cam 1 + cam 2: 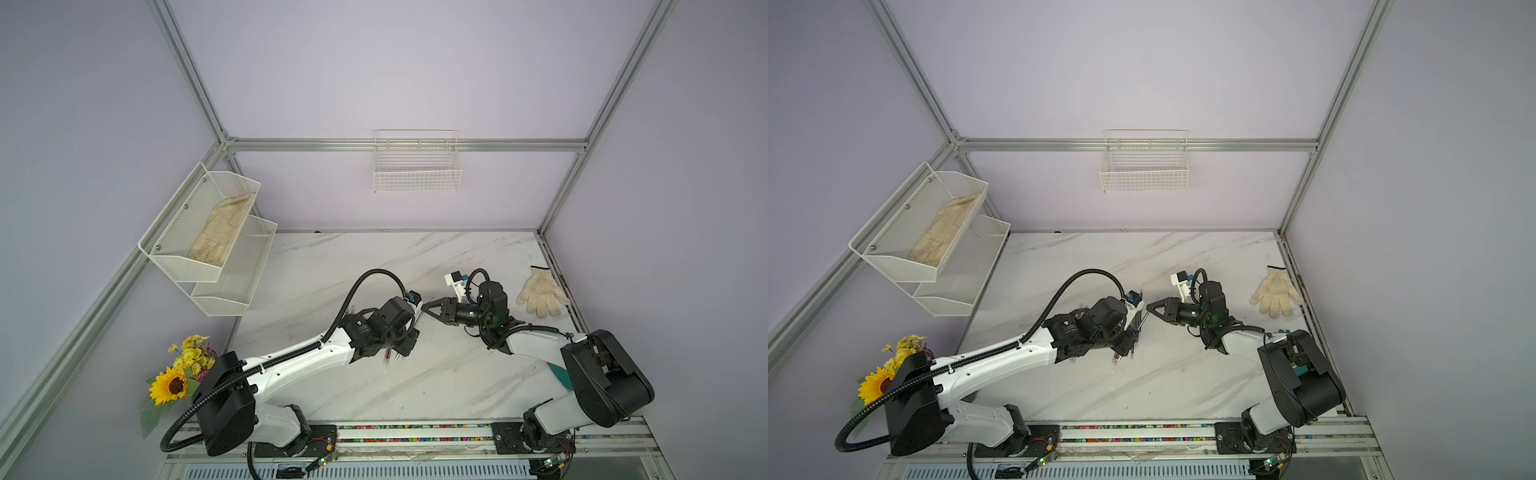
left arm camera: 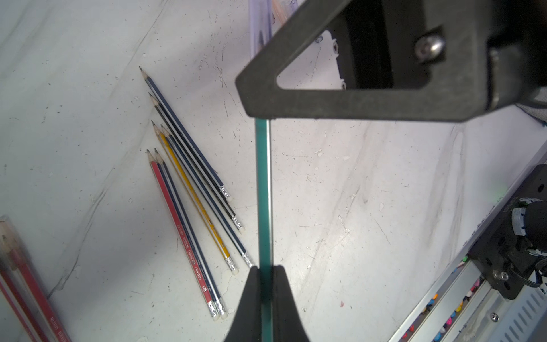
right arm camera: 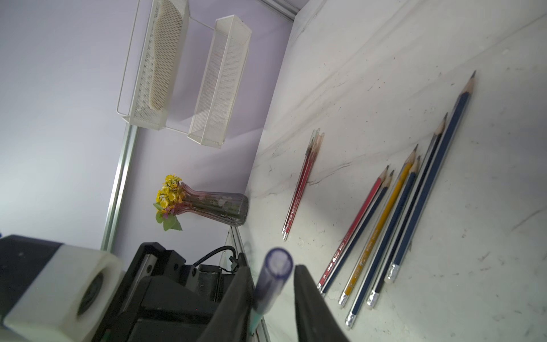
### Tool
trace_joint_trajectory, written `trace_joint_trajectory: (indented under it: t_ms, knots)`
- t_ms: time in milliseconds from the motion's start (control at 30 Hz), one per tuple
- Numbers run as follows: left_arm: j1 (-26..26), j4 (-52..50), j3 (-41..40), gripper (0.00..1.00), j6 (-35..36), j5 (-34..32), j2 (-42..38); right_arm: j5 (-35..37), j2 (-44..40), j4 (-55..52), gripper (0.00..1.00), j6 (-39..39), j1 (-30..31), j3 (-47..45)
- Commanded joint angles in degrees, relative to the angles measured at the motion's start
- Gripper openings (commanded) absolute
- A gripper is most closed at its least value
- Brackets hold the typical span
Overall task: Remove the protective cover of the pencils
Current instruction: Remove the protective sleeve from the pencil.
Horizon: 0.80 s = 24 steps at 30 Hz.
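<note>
Teal pencil, clamped in left hand above table, clear cap between narrowed jaws of right hand, grip unconfirmed: seat both fingers on cap, then draw straight along shaft, clear of bared pencils lying below.

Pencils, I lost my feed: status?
Left end effector shut on teal pencil. Right end effector around its clear cap, grip unclear. Bare pencils lie aside.

Pale glove on marble table — second glove in mesh rack, sunflowers nearby.
</note>
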Motion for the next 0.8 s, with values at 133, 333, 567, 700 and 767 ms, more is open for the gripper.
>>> trace_joint_trajectory:
  t_ms: [133,333,567,700,767]
  knots:
    - [-0.36,1.59,4.89,0.03,1.15,0.98,-0.43,-2.74,0.31,7.70,0.10,5.31,0.37,-0.08]
    - [-0.36,1.48,4.51,0.30,1.40,-0.14,-0.32,-4.33,0.32,12.13,0.08,9.84,0.35,-0.95]
    - [-0.36,1.50,4.48,0.12,1.37,0.43,-0.07,-4.33,0.09,13.09,0.08,11.09,0.37,-0.89]
    - [-0.35,1.26,4.38,0.00,1.55,0.61,0.07,-4.28,0.40,13.47,0.08,11.23,0.31,-0.89]
    - [-0.36,1.22,4.44,0.00,1.33,0.34,0.21,-4.14,0.19,12.58,0.17,10.08,0.34,-0.89]
